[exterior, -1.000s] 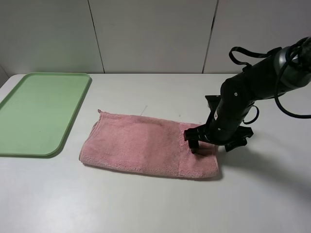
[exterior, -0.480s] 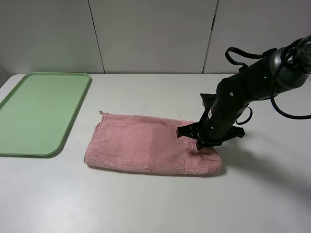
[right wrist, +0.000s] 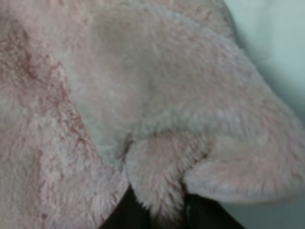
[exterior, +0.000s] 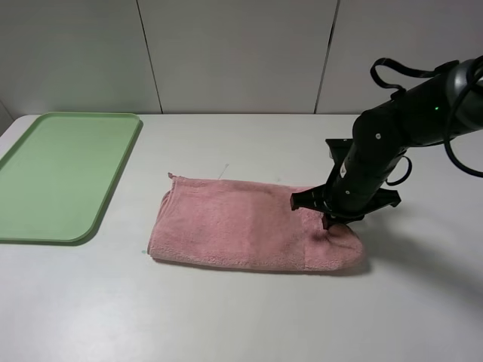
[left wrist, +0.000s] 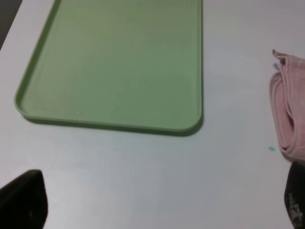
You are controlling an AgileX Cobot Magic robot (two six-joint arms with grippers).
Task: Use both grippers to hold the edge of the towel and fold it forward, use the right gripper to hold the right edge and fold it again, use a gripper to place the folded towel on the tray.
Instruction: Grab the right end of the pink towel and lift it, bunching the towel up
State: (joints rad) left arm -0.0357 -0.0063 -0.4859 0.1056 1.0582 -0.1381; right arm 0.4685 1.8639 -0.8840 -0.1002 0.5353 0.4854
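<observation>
The pink towel [exterior: 241,223] lies folded lengthwise on the white table. My right gripper [exterior: 332,220] presses down on its right end and is shut on the towel's right edge, which bunches between the fingers in the right wrist view [right wrist: 157,167]. The green tray [exterior: 60,170] lies at the far left. In the left wrist view the tray [left wrist: 119,62] takes up the upper left and middle of the frame, the towel's left end [left wrist: 286,119] shows at the side, and my left gripper's fingertips [left wrist: 24,200] stand wide apart and empty. The left arm is out of the exterior view.
The white table [exterior: 226,317] runs to a pale panelled wall [exterior: 234,53] behind. A small teal mark [left wrist: 271,149] sits on the table beside the towel's left end.
My right gripper closed on the towel's right end and moved right, dragging the whole towel rightward away from the tray. The right end now bulges under the gripper.
</observation>
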